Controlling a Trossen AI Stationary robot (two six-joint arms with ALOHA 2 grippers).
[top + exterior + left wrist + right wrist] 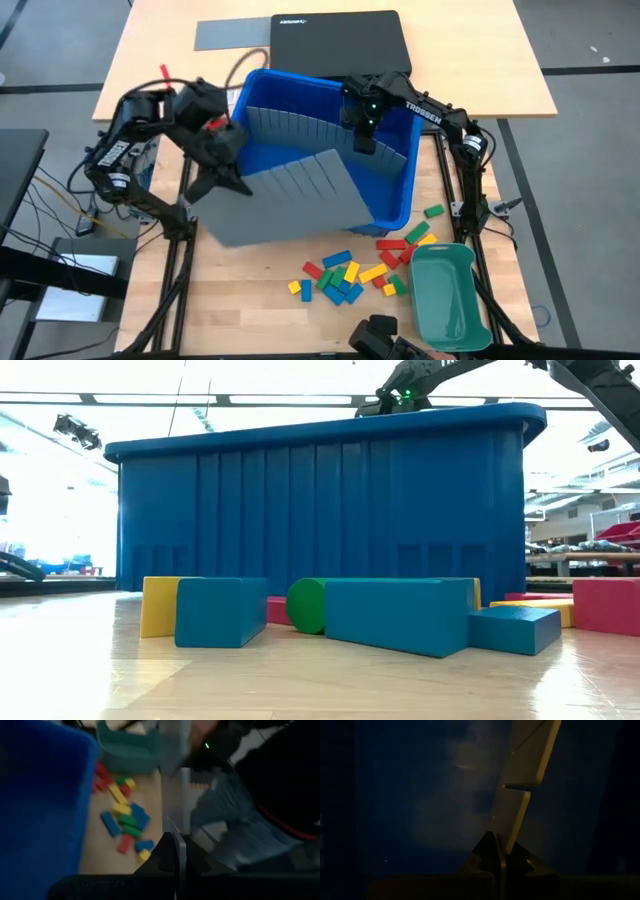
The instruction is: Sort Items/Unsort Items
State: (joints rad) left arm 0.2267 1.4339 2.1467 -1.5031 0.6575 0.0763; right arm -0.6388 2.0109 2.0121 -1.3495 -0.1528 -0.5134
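The left gripper (pixel 222 178) has its fingers clamped on the edge of a grey slotted divider sheet (pixel 285 200), which leans out over the near wall of the blue bin (pixel 400 205); the right gripper (pixel 362 135) reaches down inside the bin with its fingers pinched on a second grey divider (pixel 320 125) standing upright there; the blocks (pixel 345 275) lie scattered on the desk (pixel 250 300) just in front of the bin, beside the teal tray (pixel 450 295). The likely trouble is the tilted sheet; held only by one edge, it could slip from the fingers or swing down onto the blocks and scatter them; if its slots snag the standing divider, pulling could drag or tip the bin toward the blocks.
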